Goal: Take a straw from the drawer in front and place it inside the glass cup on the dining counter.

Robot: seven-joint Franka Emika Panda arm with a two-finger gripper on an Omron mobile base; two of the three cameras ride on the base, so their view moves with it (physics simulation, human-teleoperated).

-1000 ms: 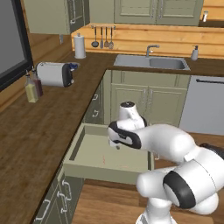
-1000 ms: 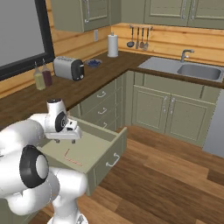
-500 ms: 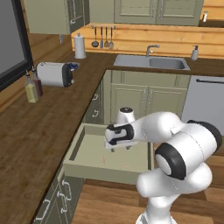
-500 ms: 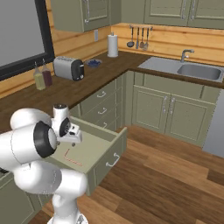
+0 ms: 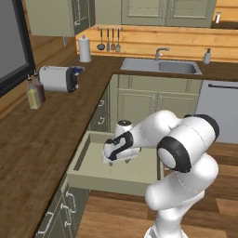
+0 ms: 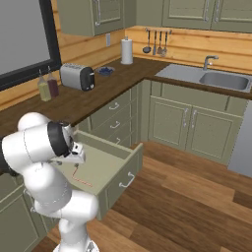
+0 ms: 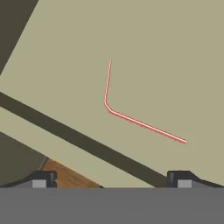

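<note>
Across the sage-green kitchen, found nothing shifted against the pictures of a second ago: same dark wood counter (image 5: 51,139), same sink toward 1 o'clock, so no driving of the base. Stands pulled out at 6 o'clock of that counter edge, the drawer (image 5: 100,175), wide and shallow, pale inside.

Changed within the last second: swung a little toward 9 o'clock and sunk lower over the drawer floor, the tool (image 5: 117,159), pointing downward. Judged as the tail of the approach, with the descent and the pinch not yet done.

Released and spread wide, with nothing between the fingertips (image 7: 41,178), which rise at 7 and 5 o'clock of the hand view.

Lies flat on the drawer floor, untouched and apart from the tool: the straw (image 7: 131,118), thin and reddish-pink. Bent rather than straight in the hand view, with a short leg running up toward 12 o'clock and a longer leg out toward 4 o'clock. Seen also from the right base camera as a thin red line (image 6: 81,179) near the front wall.

Hard to make out: from the left base camera, covered in good part by the white arm, the drawer floor; reduced there to a red fleck just under the tool, the straw. Visible above the grey gripper body at the lower edge of the hand view, both fingertips.
</note>
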